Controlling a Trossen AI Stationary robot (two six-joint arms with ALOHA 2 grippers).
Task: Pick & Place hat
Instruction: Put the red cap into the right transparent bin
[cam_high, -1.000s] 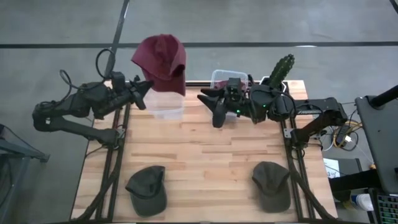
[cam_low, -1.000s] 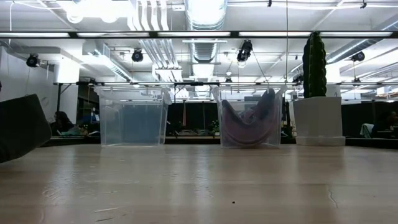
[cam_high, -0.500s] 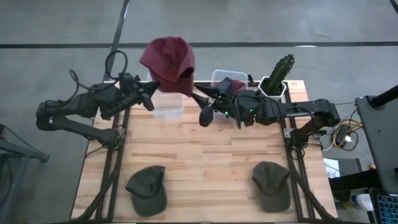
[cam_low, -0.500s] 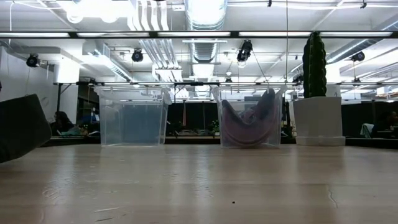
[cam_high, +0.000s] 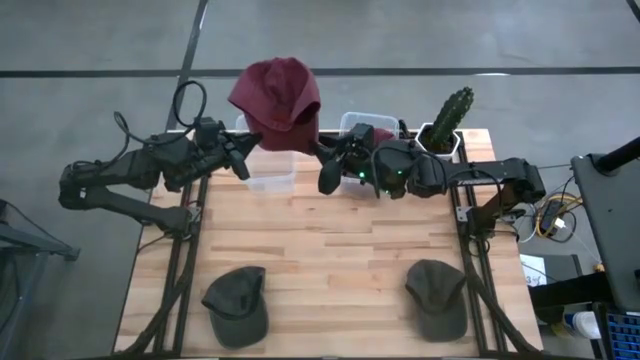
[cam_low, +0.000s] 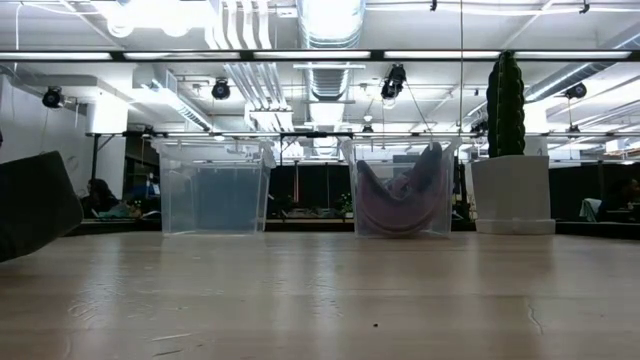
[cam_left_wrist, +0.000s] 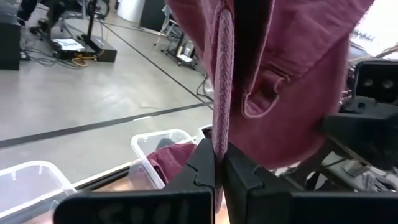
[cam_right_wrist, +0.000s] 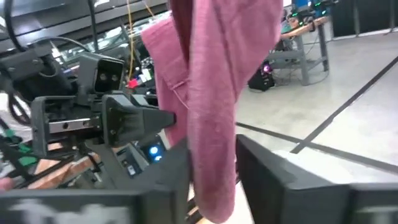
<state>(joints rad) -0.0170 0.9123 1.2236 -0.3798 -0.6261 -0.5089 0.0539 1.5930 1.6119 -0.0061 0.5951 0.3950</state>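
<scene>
Both grippers meet at the maroon hat (cam_high: 276, 104), raised above the two clear bins (cam_high: 270, 172): your left gripper (cam_high: 246, 146) pinches its fabric, your right gripper (cam_high: 325, 168) is open around it.

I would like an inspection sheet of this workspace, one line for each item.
Surface: wooden table, bare in the middle.
Job's things: maroon hat held aloft; two dark green hats at the near edge; two clear bins, the right one already containing a maroon hat.
Clutter: potted cactus at the far right corner.
Grippers: left pincer shut on the maroon hat; right pincer open around its hanging fabric.
Cables: loops at left arm; wires off the table's right side.
Surroundings: concrete floor, workshop room.
</scene>
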